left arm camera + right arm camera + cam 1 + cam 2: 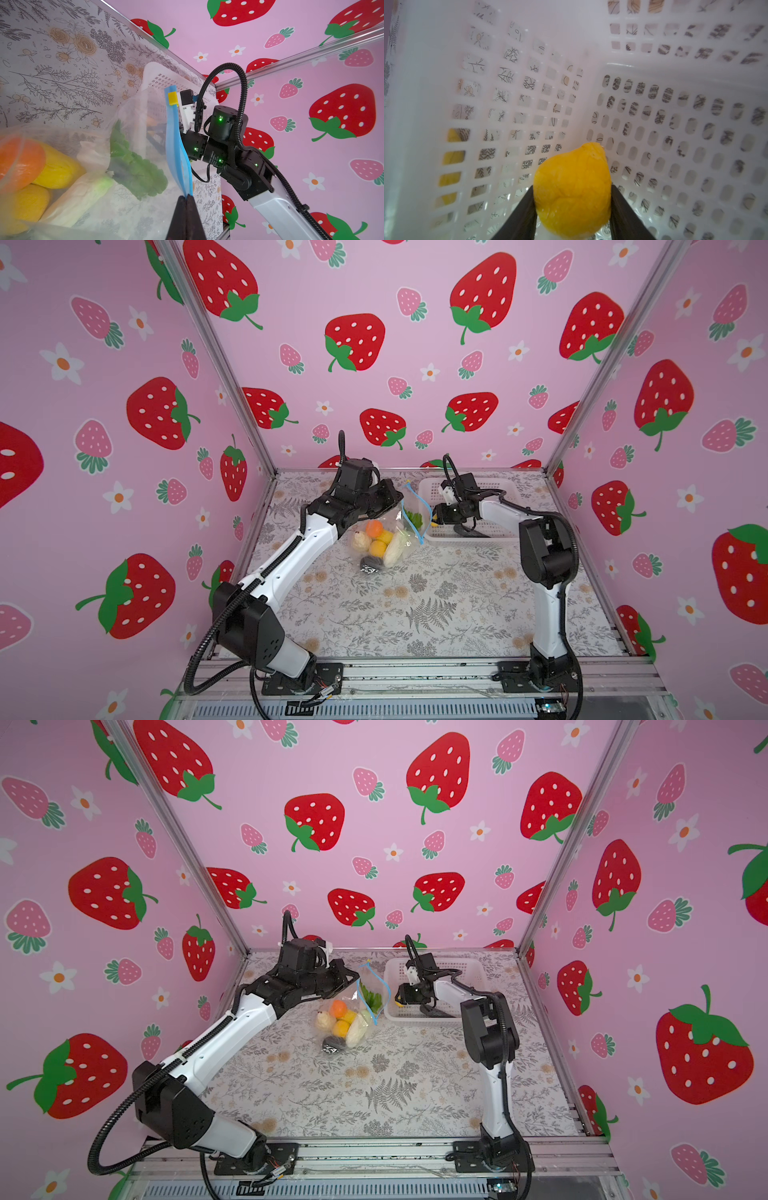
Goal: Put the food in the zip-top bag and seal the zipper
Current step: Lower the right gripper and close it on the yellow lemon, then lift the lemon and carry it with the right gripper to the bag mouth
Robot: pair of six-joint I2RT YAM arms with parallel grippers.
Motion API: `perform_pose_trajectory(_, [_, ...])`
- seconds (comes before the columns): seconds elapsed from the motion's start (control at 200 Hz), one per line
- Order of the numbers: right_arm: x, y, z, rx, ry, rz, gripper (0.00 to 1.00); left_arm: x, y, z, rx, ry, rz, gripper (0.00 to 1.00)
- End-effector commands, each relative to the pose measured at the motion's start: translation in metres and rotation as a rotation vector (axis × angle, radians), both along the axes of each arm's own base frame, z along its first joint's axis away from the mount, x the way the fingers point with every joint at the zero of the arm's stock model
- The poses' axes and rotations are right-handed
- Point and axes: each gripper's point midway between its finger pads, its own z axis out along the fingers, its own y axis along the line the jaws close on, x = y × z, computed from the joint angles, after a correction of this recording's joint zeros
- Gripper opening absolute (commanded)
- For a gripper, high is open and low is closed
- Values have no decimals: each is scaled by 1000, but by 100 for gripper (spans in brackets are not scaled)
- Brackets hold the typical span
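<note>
The transparent zip-top bag (388, 545) (353, 1025) lies mid-table with several food pieces inside: orange (374, 527), yellow (58, 166), cream-white (360, 540), dark (371, 563) and green leafy (135, 166). My left gripper (188, 196) (397, 501) is shut on the light blue zipper (176, 145) (380, 990) and holds the mouth edge up. The two zipper strips stand slightly apart. My right gripper (572, 186) (435, 521) is inside the white basket (529, 83), its fingers pressed on both sides of a yellow food piece (572, 193).
The white perforated basket (465, 540) (432, 1022) stands at the back right, just right of the bag's mouth. A dark shape (471, 531) lies on its floor under the right arm. Pink strawberry walls enclose the table on three sides.
</note>
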Motion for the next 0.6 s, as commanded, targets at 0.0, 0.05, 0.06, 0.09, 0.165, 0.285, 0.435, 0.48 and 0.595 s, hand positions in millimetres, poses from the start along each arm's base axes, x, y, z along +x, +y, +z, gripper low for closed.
perform_pose_trajectory(0.0, [1,-2,26,8,-39,-10,49,2,0,8,-14,-17,0,0])
perform_pose_trajectory(0.05, [1,-2,28,11,-41,-11,49,2,0,8,-14,-18,0,0])
perform_pose_trajectory(0.06, [1,-2,28,11,-43,-12,49,2,0,8,-14,-17,1,0])
perform_pose_trajectory(0.09, [1,-3,30,12,-45,-13,49,2,0,8,-14,-17,0,0])
perform_pose_trajectory(0.165, [1,-4,31,10,-47,-15,49,2,0,8,-14,-17,0,0])
perform_pose_trajectory(0.285, [2,-5,35,11,-55,-20,49,2,0,9,-15,-18,-1,0])
perform_pose_trajectory(0.435, [1,-6,42,13,-64,-23,49,2,1,9,-15,-19,1,0])
perform_pose_trajectory(0.48, [2,-7,45,13,-68,-27,48,2,0,9,-16,-18,0,0])
perform_pose_trajectory(0.595, [1,-9,58,20,-85,-32,48,1,0,9,-17,-18,1,0])
